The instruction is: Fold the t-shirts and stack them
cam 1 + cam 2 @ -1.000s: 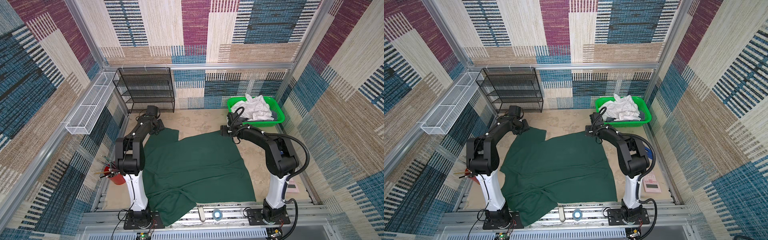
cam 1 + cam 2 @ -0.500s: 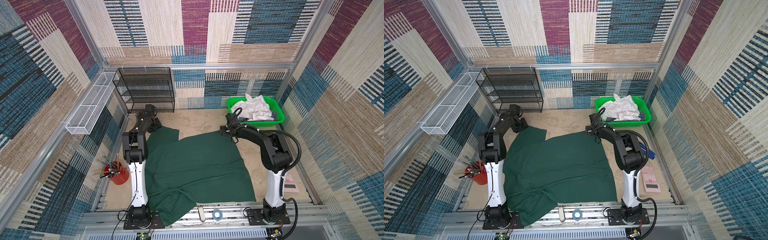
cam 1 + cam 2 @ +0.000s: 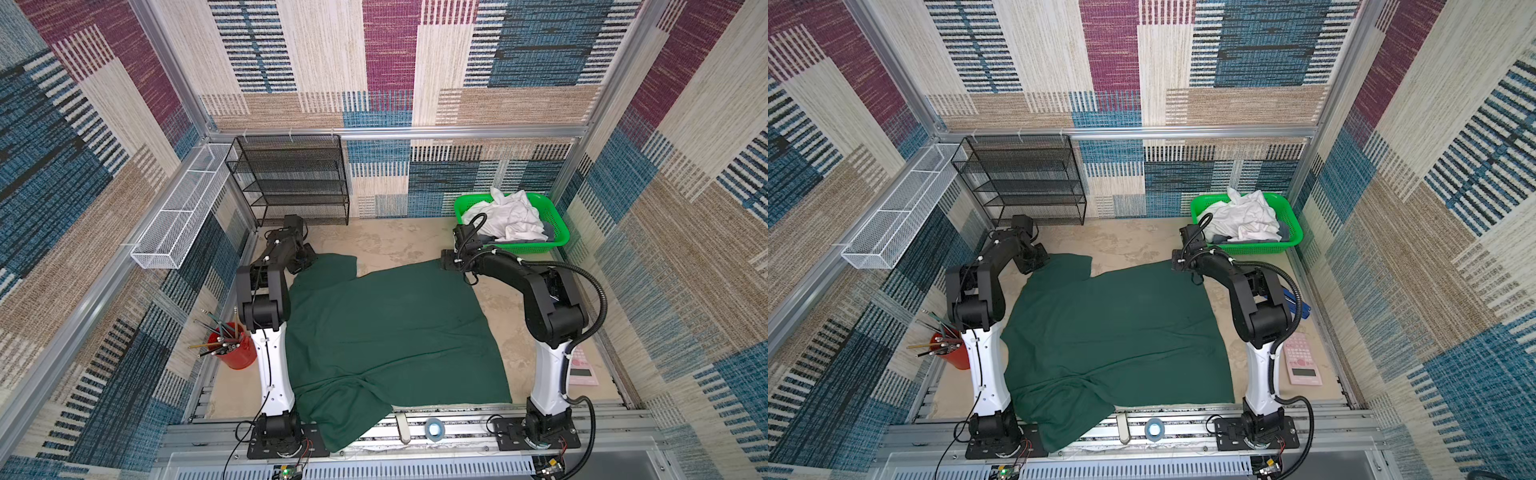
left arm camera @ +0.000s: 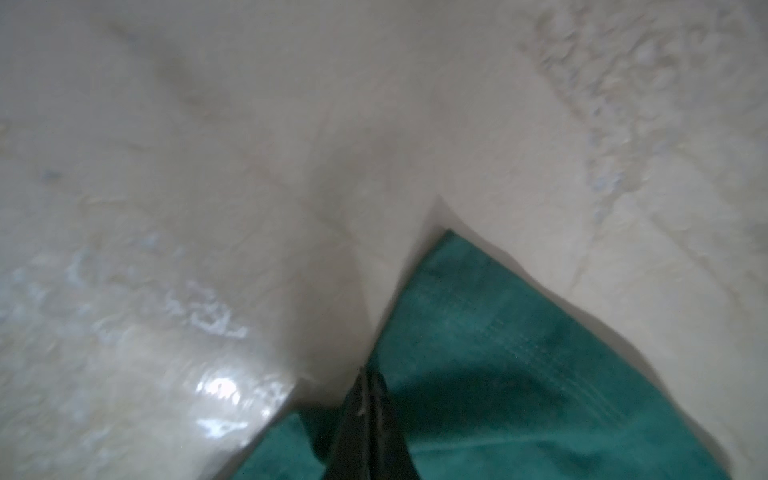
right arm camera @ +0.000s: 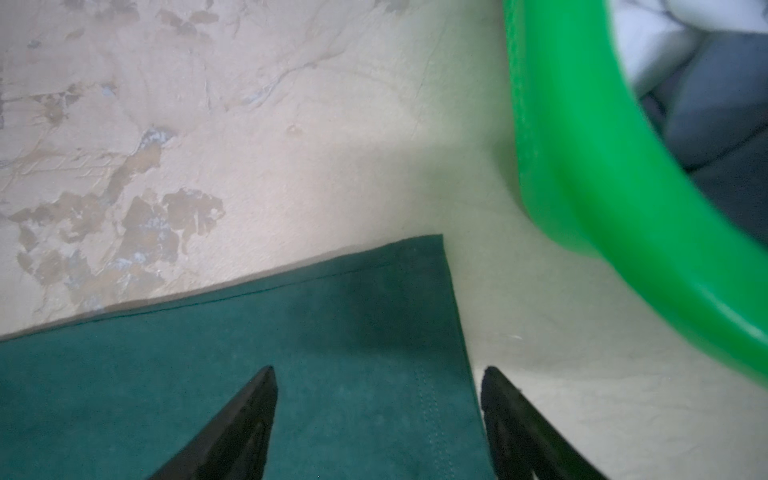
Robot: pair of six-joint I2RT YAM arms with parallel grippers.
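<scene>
Dark green t-shirt point(image 3: 395, 332) lies spread flat over the middle of the table in both top views, its near-left part spilling over the front rail. Its straight edge is on the right and a sleeve-like flap sticks out far left, so its long axis seems to run left to right. The left gripper point(image 3: 305, 259) sits at that far-left flap and the right gripper point(image 3: 451, 264) at the far-right corner, so each arm is nearest its own far corner. White t-shirts point(image 3: 507, 216) are heaped over some grey fabric point(image 3: 548, 232) in the green plastic basket point(image 3: 528, 248), far right.

From the left wrist, the left gripper point(image 4: 368, 386) has its jaws closed together on the edge of the green cloth point(image 4: 519, 374), which spreads out to both sides of the tips; bare table point(image 4: 249, 166) lies beyond.

From the right wrist, the right gripper point(image 5: 378, 395) is spread wide and holds nothing. One fingertip point(image 5: 257, 399) hangs over the shirt's corner point(image 5: 332, 332), while its partner is over bare table, so the stitched edge runs between them. The basket rim point(image 5: 582, 166) is just beyond. Closing here probably needs the jaws lower on that edge.
</scene>
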